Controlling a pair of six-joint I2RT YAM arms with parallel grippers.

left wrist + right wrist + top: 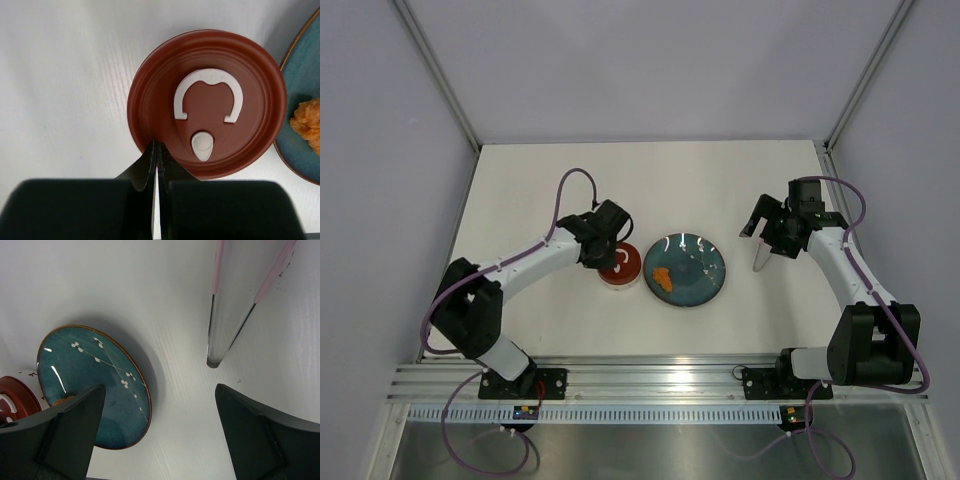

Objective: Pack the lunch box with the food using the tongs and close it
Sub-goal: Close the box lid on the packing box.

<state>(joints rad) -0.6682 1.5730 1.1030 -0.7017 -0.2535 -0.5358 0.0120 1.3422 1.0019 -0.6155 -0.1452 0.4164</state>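
1 orange food lump (662, 279) on teal plate (702, 262), lidded lunch box (160, 100) beside; left gripper (156, 148) together, right gripper (160, 389) apart

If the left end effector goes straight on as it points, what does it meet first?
The dark red lid; the shut left end effector aims at its near rim, maybe touching, depth unclear.

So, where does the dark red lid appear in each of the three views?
Top external: the lid lies left of centre, beside the left edge of the teal plate.
Left wrist: the lid fills the centre, white loop showing.
Right wrist: bottom-left corner, cut by the edge.
Shared landmark: the teal plate, beside the lid everywhere.
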